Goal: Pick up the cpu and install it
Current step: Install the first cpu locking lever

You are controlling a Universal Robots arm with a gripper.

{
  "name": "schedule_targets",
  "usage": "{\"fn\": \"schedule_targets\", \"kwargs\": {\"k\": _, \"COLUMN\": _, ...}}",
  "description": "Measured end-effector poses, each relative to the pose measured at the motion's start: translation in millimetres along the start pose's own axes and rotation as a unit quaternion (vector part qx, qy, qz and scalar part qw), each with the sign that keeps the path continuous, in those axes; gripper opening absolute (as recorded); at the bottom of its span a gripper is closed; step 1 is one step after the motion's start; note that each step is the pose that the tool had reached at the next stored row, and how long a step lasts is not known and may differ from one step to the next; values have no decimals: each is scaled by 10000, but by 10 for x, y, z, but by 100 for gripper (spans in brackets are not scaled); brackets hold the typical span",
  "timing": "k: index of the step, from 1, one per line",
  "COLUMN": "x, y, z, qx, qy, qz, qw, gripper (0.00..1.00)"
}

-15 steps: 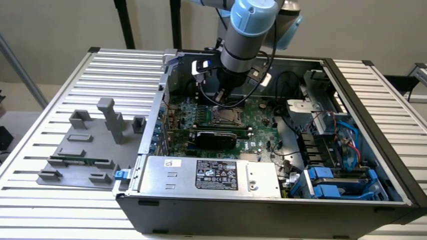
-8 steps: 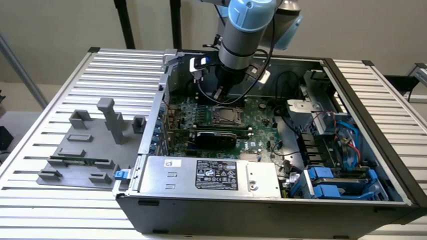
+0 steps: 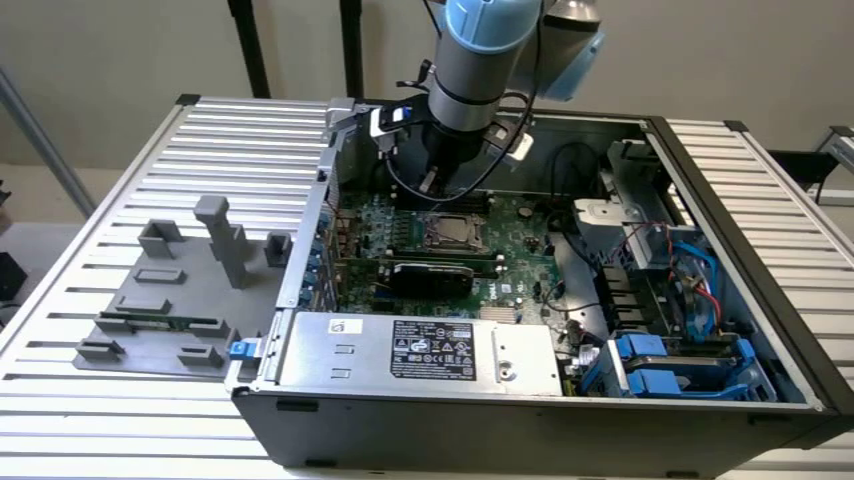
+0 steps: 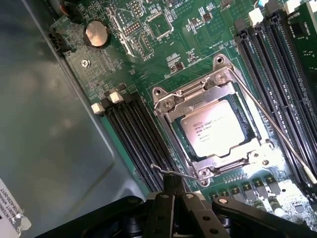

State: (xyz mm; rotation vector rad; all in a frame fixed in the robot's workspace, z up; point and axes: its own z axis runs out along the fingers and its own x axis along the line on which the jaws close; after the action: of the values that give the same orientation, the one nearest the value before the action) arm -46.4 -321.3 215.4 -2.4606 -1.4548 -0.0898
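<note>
The silvery-grey square cpu [image 4: 213,130] already sat in the metal socket frame [image 4: 168,101], mid-way across the green motherboard [image 4: 148,54]. The black gripper [image 4: 173,188], pressed together and empty, hovered by the frame's thin wire lever [image 4: 184,175].

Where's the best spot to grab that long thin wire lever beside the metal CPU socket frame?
The long thin steel wire lever lies low along the silvery metal socket frame; its tip juts clear past the frame's corner. Probably pinch that tip from above, squeezing across the wire.
</note>
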Motion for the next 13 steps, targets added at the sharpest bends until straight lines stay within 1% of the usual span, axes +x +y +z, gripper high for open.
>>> {"fn": "schedule_targets", "kwargs": {"k": 4, "x": -7, "y": -11, "z": -3, "qx": 0, "qy": 0, "qz": -1, "qw": 10000, "gripper": 11}}
{"fn": "schedule_targets", "kwargs": {"k": 6, "x": -11, "y": -9, "z": -3, "qx": -5, "qy": -7, "qz": 3, "qw": 10000, "gripper": 11}}
{"fn": "schedule_targets", "kwargs": {"k": 8, "x": -18, "y": -5, "z": -1, "qx": -19, "qy": -28, "qz": 13, "qw": 10000, "gripper": 11}}
{"fn": "schedule_targets", "kwargs": {"k": 12, "x": -26, "y": 1, "z": 7, "qx": -58, "qy": -87, "qz": 37, "qw": 9999, "gripper": 11}}
{"fn": "schedule_targets", "kwargs": {"k": 13, "x": -27, "y": 3, "z": 13, "qx": -62, "qy": -93, "qz": 39, "qw": 9999, "gripper": 11}}
